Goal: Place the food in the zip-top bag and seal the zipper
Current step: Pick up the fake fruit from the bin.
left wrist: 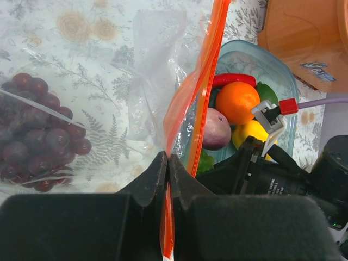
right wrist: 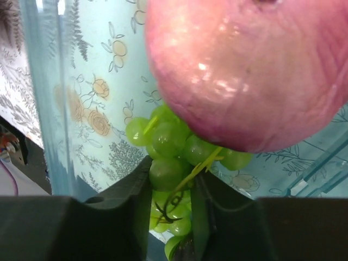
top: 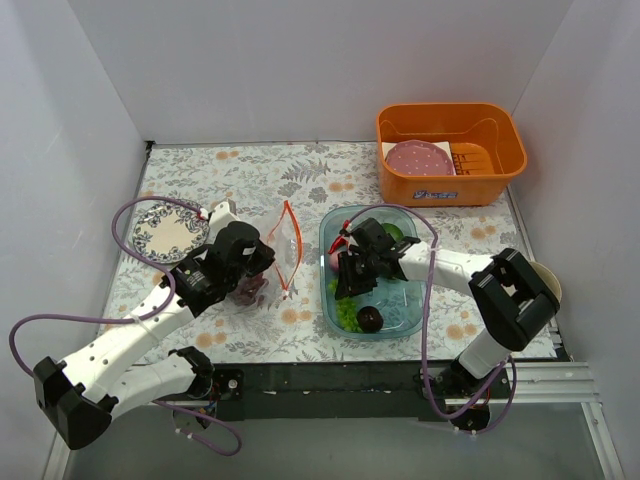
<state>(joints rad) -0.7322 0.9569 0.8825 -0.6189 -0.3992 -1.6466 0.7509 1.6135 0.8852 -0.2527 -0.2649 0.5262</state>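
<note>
The clear zip-top bag [top: 285, 248] lies on the floral cloth, with dark purple grapes [left wrist: 41, 133] inside it. My left gripper [left wrist: 167, 163] is shut on its red-orange zipper [left wrist: 201, 81] and shows in the top view [top: 258, 258]. My right gripper [top: 350, 282] is down in the clear blue tray [top: 410, 318], shut on the green grapes [right wrist: 171, 163], with the purple onion [right wrist: 250, 70] right beside them. The tray also holds the orange [left wrist: 237, 101], red chilli [left wrist: 234, 80], lime [left wrist: 267, 92], yellow pepper [left wrist: 249, 133] and dark plum [top: 370, 319].
An orange bin [top: 495, 180] with a pink dotted disc [top: 420, 157] stands at the back right. A patterned plate [top: 168, 232] lies at the left beside my left arm. White walls close in the table on three sides.
</note>
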